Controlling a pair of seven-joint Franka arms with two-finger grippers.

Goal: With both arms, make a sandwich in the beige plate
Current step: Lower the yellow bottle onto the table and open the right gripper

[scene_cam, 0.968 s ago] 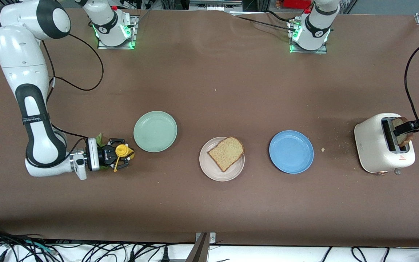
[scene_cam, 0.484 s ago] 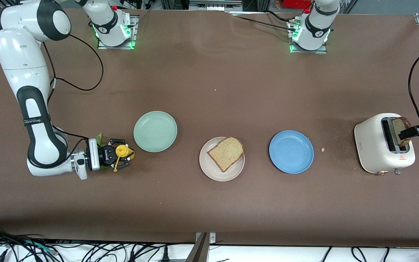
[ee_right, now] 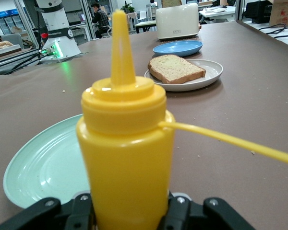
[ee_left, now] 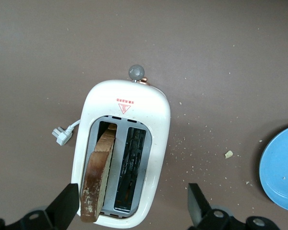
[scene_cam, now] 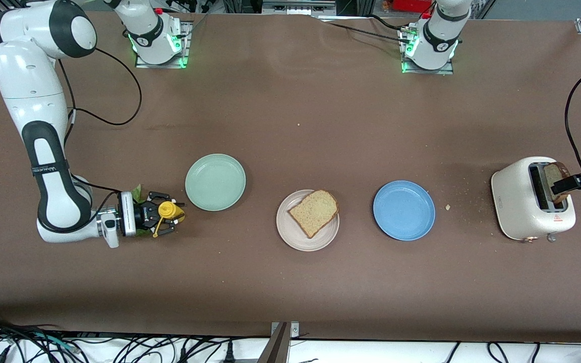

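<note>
The right pincer (scene_cam: 165, 216) sat low at the right arm's end of the tabletop (scene_cam: 290, 282), its fingers standing on either side of an upright yellow squeeze bottle (scene_cam: 168, 208) with a pointed nozzle. Whether they pressed the bottle or had come slightly off it, I could not tell. A bit of green lettuce (scene_cam: 136, 193) showed at the pincer's wrist. Just beside this pincer, toward the middle of the tabletop, lay the pale green plate (scene_cam: 215, 182).

Further toward the left arm's end from that pincer sat the beige plate (scene_cam: 290, 237), carrying one tan bread slice (scene_cam: 314, 212) that overhung the rim a little. The blue plate (scene_cam: 404, 210) lay next along.

The left pincer (ee_left: 134, 211) hung over the white toaster (scene_cam: 517, 199) at the left arm's end, fingers spread wide, one on each side of the toaster and gripping nothing. Directly below it a browned bread slice (ee_left: 97, 176) stood upright in one slot, the slot beside it bare. Crumbs (ee_left: 228, 154) were scattered on the tabletop between the toaster and the blue plate.
</note>
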